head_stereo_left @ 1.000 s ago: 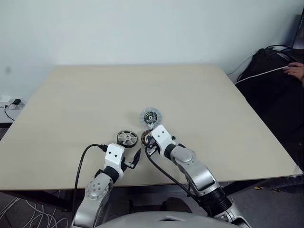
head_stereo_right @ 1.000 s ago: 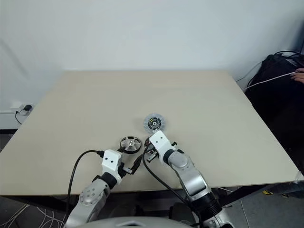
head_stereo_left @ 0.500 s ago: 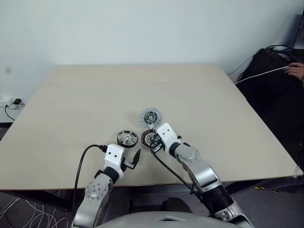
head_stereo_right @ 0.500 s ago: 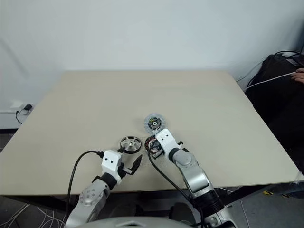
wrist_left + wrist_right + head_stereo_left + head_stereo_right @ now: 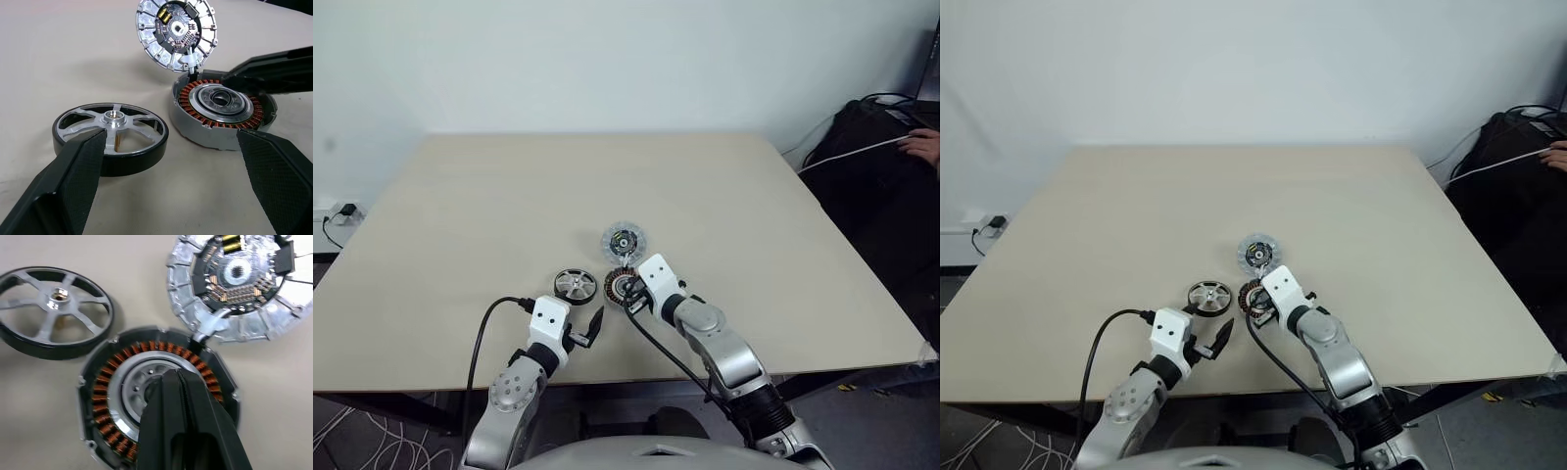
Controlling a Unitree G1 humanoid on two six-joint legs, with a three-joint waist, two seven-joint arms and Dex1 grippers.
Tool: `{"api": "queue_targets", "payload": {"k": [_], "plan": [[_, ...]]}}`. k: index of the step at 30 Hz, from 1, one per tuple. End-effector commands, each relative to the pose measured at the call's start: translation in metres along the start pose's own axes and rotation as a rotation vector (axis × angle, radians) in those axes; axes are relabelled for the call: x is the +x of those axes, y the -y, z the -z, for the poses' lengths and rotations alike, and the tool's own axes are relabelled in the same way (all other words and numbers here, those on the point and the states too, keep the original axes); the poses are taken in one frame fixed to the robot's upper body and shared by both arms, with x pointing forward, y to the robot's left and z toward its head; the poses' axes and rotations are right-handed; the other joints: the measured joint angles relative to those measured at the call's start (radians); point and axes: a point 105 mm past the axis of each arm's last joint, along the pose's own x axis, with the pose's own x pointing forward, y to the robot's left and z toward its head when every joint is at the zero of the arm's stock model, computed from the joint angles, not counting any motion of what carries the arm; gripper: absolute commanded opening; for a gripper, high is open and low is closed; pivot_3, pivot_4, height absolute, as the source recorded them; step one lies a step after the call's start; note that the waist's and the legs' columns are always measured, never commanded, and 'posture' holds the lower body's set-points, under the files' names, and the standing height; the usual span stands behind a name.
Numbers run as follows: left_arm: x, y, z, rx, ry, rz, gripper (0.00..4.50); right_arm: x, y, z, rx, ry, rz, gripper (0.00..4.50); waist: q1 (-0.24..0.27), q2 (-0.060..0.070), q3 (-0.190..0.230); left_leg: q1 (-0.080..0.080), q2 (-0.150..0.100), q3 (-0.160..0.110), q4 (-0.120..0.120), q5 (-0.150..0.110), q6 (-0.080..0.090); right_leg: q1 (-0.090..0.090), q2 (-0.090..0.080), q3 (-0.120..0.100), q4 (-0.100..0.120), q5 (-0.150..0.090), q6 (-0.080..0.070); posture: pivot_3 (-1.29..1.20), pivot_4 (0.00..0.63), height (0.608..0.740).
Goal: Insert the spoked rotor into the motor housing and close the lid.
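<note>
Spoked silver rotor with black rim (image 5: 110,137), lower left of frame, not yet inserted; copper-wound housing (image 5: 222,111) empty, grey lid (image 5: 176,32) off; my left claw (image 5: 178,178) wide, holding nothing, right claw (image 5: 180,404) closed, empty.

Both head cams look down and forward over the whole tabletop (image 5: 509,196) from up high, almost the same shot. Wrist cams sit really low and close, each looking along its own hand at the rotor (image 5: 111,137), housing (image 5: 156,401) and lid (image 5: 176,32).
</note>
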Motion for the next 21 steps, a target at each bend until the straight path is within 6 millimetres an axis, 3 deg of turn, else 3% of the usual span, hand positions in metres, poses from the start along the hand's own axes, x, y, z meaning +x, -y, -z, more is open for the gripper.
{"api": "queue_targets", "payload": {"k": [1, 9, 21], "plan": [[0.003, 0.003, -0.011, -0.002, 0.045, 0.014, 4.50, 0.001, -0.002, -0.014, -0.014, 0.055, -0.013, 0.02, 0.000, 0.000, 0.000, 0.000, 0.000, 0.000, 0.000, 0.000, 0.000, 0.000, 0.000, 0.000, 0.000, 0.000, 0.000, 0.00, 0.000, 0.740], [0.003, 0.003, -0.009, -0.004, 0.041, 0.013, 4.50, 0.007, -0.001, 0.000, -0.001, -0.001, -0.009, 0.02, 0.000, 0.000, 0.000, 0.000, 0.000, 0.000, 0.000, 0.000, 0.000, 0.000, 0.000, 0.000, 0.000, 0.000, 0.000, 0.00, 0.000, 0.740], [0.003, 0.004, -0.006, -0.010, 0.037, 0.020, 4.50, -0.008, 0.009, 0.006, 0.004, -0.002, 0.010, 0.02, 0.001, 0.000, 0.000, 0.000, 0.000, 0.000, 0.000, 0.000, 0.000, 0.000, 0.000, 0.000, 0.000, 0.000, 0.000, 0.00, 0.000, 0.740]]}}
